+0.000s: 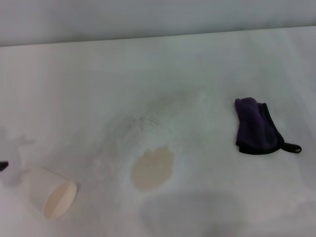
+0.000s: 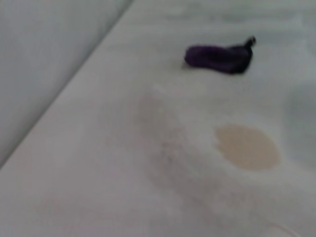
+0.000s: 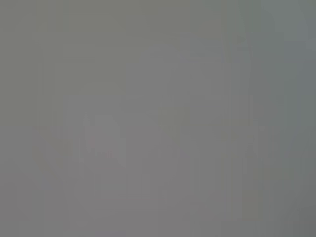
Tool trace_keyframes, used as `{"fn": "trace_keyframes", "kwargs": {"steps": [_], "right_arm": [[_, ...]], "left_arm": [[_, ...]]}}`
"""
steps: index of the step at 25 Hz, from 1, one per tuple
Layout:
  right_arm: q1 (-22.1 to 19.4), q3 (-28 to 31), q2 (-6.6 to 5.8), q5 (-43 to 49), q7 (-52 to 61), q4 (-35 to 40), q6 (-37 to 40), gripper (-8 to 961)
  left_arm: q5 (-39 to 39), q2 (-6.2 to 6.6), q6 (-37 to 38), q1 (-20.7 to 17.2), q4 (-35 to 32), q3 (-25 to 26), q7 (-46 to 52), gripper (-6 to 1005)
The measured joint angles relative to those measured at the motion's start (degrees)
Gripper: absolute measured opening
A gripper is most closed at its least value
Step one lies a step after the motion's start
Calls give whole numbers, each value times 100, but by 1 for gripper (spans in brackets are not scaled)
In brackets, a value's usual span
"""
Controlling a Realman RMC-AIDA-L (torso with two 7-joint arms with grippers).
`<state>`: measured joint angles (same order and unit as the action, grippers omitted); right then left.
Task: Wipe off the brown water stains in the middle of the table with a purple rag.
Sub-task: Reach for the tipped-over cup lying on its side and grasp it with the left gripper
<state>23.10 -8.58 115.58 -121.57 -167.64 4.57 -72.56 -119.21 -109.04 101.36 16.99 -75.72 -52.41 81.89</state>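
The brown water stain (image 1: 152, 169) is a pale tan oval patch on the white table (image 1: 163, 74), near the front middle. It also shows in the left wrist view (image 2: 247, 146). The purple rag (image 1: 256, 127) lies bunched on the table to the right of the stain, its black loop tab pointing right. It also shows in the left wrist view (image 2: 218, 57), beyond the stain. Only a dark sliver of my left gripper (image 1: 2, 166) shows at the left edge, beside the cup. My right gripper is out of view, and the right wrist view shows only plain grey.
A cream-white plastic cup (image 1: 52, 192) lies on its side at the front left, mouth toward the front right. Faint grey speckled smudges (image 1: 140, 123) lie behind the stain. A large grey shadow (image 1: 192, 212) falls at the front. The table's far edge meets a grey wall (image 1: 148, 19).
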Motion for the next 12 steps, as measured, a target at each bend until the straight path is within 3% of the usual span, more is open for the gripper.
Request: {"fn": "trace_keyframes", "kwargs": {"steps": [7, 10, 12], "right_arm": [[63, 280, -4, -1, 26, -72, 88, 871], [44, 285, -1, -1, 20, -100, 140, 871], [27, 286, 0, -1, 20, -129, 181, 871]], "left_arm": [[-738, -215, 147, -47, -353, -222, -383, 876], [-1224, -571, 151, -156, -578, -295, -846, 876], [-1316, -640, 149, -174, -617, -301, -937, 876]]}}
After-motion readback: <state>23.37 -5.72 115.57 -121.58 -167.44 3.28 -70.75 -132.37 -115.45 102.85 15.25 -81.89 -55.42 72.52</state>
